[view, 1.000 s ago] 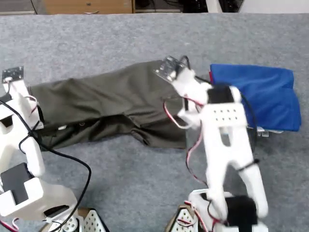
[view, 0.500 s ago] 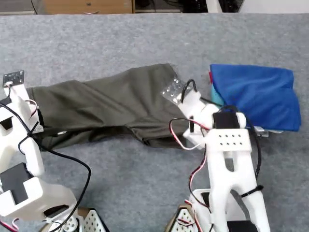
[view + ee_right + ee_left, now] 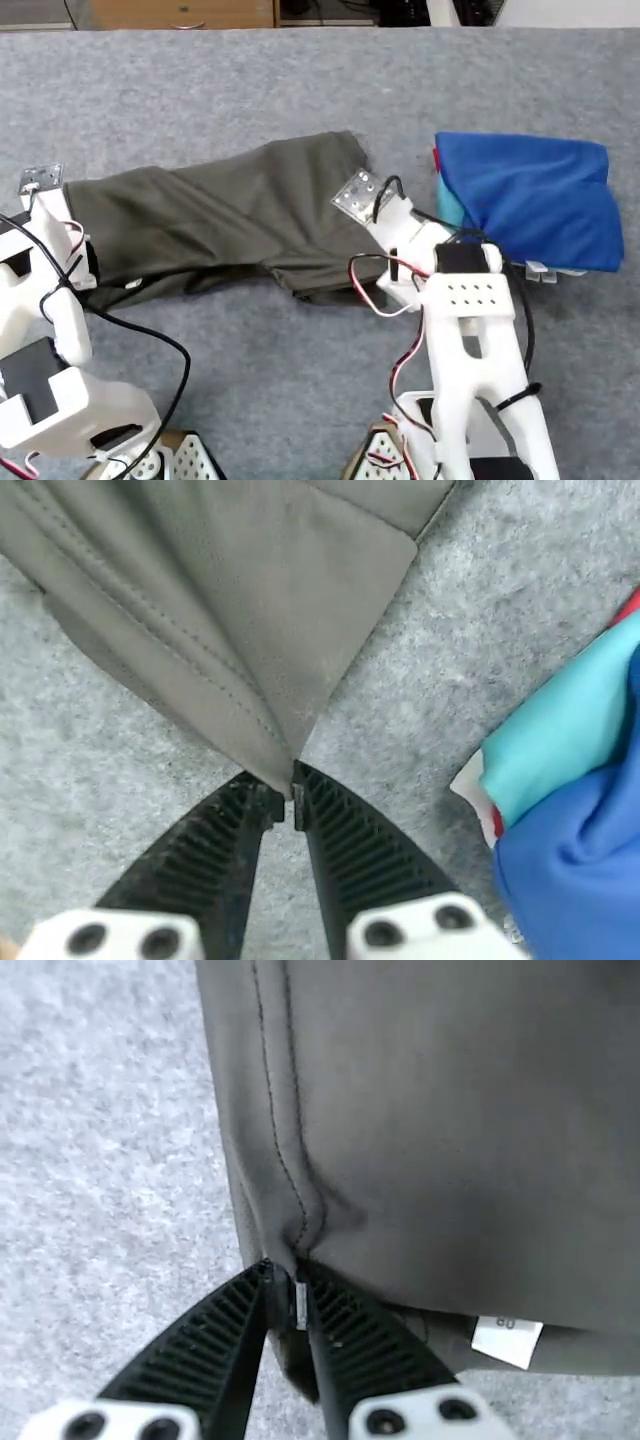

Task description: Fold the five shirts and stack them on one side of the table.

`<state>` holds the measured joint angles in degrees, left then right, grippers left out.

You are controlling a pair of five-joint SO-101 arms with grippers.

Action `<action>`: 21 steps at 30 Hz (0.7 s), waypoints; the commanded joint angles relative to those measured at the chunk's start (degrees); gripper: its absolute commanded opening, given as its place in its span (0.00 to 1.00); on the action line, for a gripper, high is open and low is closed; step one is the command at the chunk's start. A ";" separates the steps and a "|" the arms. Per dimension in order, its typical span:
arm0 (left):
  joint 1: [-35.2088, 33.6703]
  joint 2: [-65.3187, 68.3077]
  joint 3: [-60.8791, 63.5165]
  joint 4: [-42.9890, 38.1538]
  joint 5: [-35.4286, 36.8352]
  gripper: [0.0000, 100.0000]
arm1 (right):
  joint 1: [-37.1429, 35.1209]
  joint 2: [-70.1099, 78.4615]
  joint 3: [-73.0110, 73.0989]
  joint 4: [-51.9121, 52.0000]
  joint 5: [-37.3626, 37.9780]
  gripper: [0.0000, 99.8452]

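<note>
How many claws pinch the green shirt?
2: the left gripper on the end of the shirt away from the blue stack, the right gripper on the end beside it.

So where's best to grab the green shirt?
Probably the green shirt's two far ends, coming in from each side, since it lies stretched long across the table. The left gripper pinches the seamed edge, the right gripper a pointed corner.
</note>
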<state>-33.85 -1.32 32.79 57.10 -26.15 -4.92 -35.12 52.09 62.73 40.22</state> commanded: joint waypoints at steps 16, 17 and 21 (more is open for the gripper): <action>-13.80 -0.92 -19.25 14.24 1.58 0.12 | 3.82 -1.80 -14.37 9.23 7.82 0.14; -13.63 -0.92 -23.82 17.41 2.20 0.09 | 3.82 -1.36 -17.36 8.44 6.33 0.10; -10.46 -0.22 -40.88 25.32 15.12 0.02 | -0.31 3.74 -25.19 1.14 0.70 0.03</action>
<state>-46.51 -1.32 5.71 77.85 -19.65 -2.64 -34.24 33.63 68.00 44.09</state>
